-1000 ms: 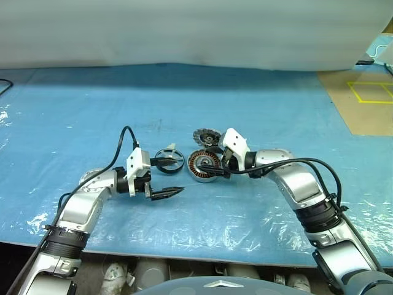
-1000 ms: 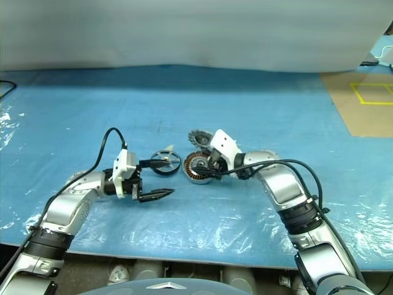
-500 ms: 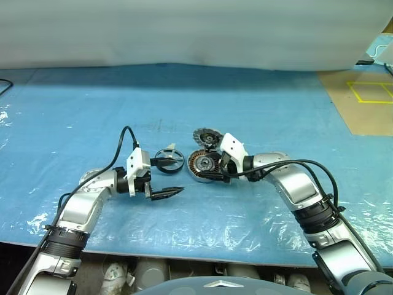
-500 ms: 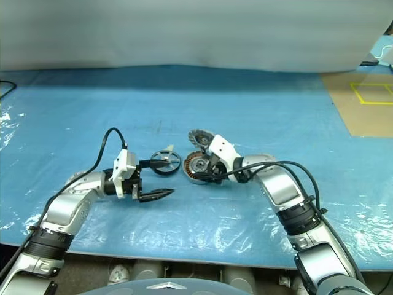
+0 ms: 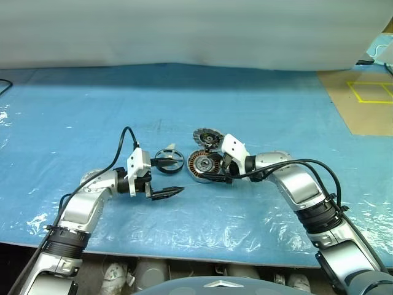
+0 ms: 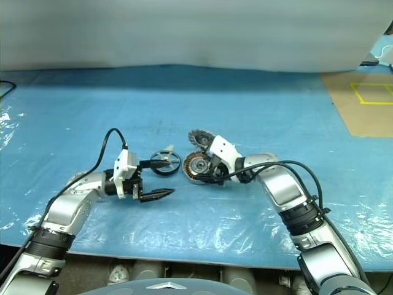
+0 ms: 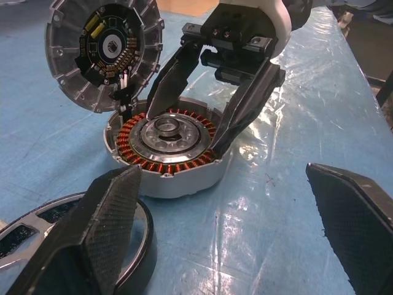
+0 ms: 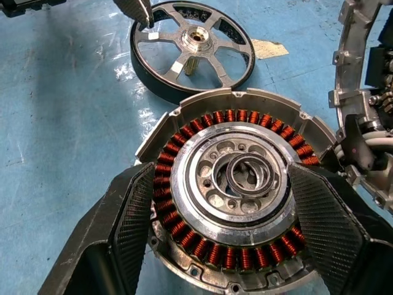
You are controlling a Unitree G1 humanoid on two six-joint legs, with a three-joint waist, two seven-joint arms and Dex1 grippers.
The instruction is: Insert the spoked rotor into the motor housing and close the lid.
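The motor housing, a silver can with copper windings, lies open-face up at the centre of the blue sheet. My right gripper is part open over it, one black finger against each side. The lid stands tilted just behind the housing, joined to it by thin wires, its circuit-board face showing. The spoked rotor, silver with a dark rim, lies flat to the left of the housing. My left gripper is open wide beside the rotor, one fingertip over its rim, the other nearer me with nothing between.
A crinkled blue plastic sheet covers the table, whose front edge runs just below my arms. A brown board with yellow tape lies at the far right. A white sheet hangs along the back.
The right gripper has moved slightly lower at the housing. The left arm, rotor and lid have kept still.
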